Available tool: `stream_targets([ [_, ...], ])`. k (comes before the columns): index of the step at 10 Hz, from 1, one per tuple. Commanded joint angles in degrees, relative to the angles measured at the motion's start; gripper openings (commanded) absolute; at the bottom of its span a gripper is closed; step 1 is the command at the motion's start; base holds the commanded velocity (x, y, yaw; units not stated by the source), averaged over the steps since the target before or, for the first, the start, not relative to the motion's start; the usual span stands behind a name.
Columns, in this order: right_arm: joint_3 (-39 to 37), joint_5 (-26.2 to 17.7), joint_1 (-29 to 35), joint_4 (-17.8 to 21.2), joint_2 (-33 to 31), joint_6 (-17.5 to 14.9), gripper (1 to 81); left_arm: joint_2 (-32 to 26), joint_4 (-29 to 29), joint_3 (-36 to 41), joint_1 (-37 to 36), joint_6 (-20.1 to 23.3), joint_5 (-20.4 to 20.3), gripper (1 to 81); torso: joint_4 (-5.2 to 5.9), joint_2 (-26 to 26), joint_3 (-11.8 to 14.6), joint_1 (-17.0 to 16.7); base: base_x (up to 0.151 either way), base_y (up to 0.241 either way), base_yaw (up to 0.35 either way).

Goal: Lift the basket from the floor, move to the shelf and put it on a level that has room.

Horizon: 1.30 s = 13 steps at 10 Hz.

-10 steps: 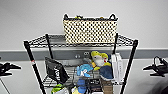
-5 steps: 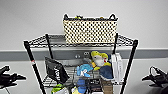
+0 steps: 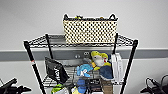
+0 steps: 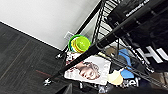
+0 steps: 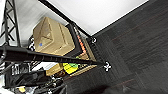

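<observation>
Down at the bottom corners of the head view sit the two arms, low and well apart from the rack: the left pincer point(image 3: 12, 87) a dark shape at one corner, the right pincer point(image 3: 155, 88) at the other with cables looping off it. Both pincers are open. Neither touches anything.

Between them stands the shelf point(image 3: 31, 61), black wire against a pale wall. The basket point(image 3: 90, 31) sits upright on the top level point(image 3: 53, 41), toward the right and back, its dark rim and loop handles showing above the cream weave.

On the tier below lie a dark tilted box point(image 3: 55, 70), a blue plush point(image 3: 83, 70), a yellow plush point(image 3: 100, 58) and a white box point(image 3: 117, 67) standing on end at the right post.

From the left wrist, lower down: green bowls point(image 4: 81, 43) and a magazine point(image 4: 87, 71) behind a black post. From the right wrist, a cardboard box point(image 5: 52, 37) on a lower tier, a caster point(image 5: 107, 66), and the floor point(image 5: 140, 37) of dark carpet beside it.
</observation>
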Motion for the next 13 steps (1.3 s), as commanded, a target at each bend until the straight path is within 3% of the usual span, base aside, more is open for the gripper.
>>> stream_targets([
  [1,-2.2,0.9,0.9,1.5,2.0,-1.7,81.1,3.3,0.2,-2.6,5.1,1.2,-8.5,81.1,0.0,0.0,0.0,0.0,0.0,0.0,0.0],
  [3,-2.3,2.1,-1.7,1.6,3.5,-2.6,81.1,5.1,0.2,-2.9,8.3,2.3,-8.8,81.1,0.0,0.0,0.0,0.0,0.0,0.0,0.0],
  [5,-2.5,3.3,-4.6,1.5,4.7,-3.1,81.1,7.2,1.6,-3.7,12.4,2.3,-12.3,81.1,0.0,0.0,0.0,0.0,0.0,0.0,0.0],
  [13,-7.0,9.2,-18.0,1.5,12.4,-9.8,81.1,20.1,7.7,-10.3,28.5,2.4,-18.6,81.1,0.0,0.0,0.0,0.0,0.0,0.0,0.0],
])
